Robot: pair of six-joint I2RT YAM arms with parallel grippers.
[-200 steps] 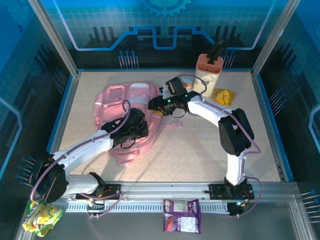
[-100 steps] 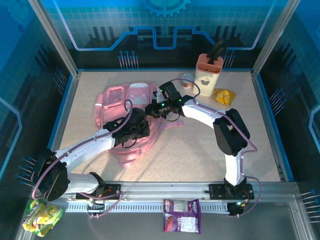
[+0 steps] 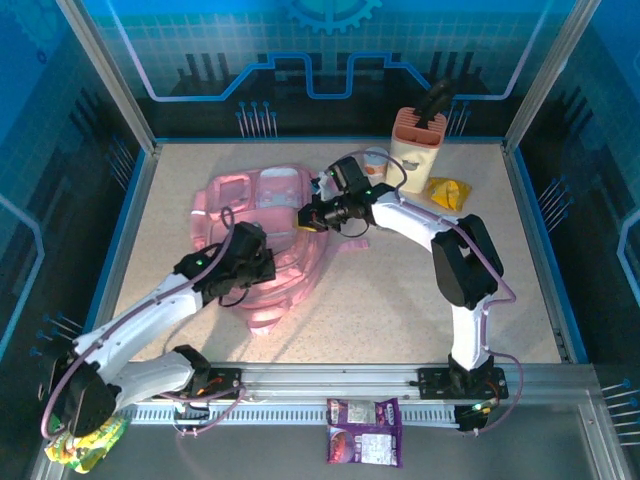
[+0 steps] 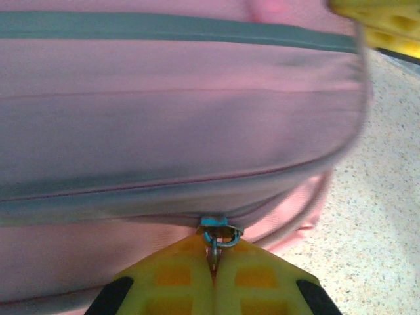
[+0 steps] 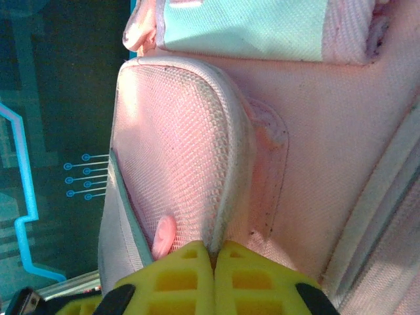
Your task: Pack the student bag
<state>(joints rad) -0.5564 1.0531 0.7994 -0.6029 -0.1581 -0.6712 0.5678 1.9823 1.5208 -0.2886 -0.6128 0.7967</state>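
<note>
The student bag (image 3: 250, 215), soft and pink with pale front pockets, lies flat at the table's middle left. My left gripper (image 3: 263, 268) is at the bag's middle. In the left wrist view its yellow fingers (image 4: 177, 279) are shut on the small metal zipper pull (image 4: 216, 235) below a blue slider, with the bag (image 4: 184, 118) behind. My right gripper (image 3: 305, 220) reaches in from the right at the bag's right edge. In the right wrist view it (image 5: 213, 252) is shut on the white-trimmed rim (image 5: 230, 197) of the pink mesh front pocket (image 5: 177, 157).
A peach and cream holder (image 3: 417, 140) with a dark item stands at the back right. A yellow packet (image 3: 447, 192) lies beside it. A pink strap (image 3: 350, 250) trails right of the bag. A purple packet (image 3: 364, 431) and a yellow-green packet (image 3: 85, 440) lie beyond the front rail.
My right gripper has shut on the mesh pocket's rim. The left arm has drawn back to the left and nearer, still holding the zipper pull.
</note>
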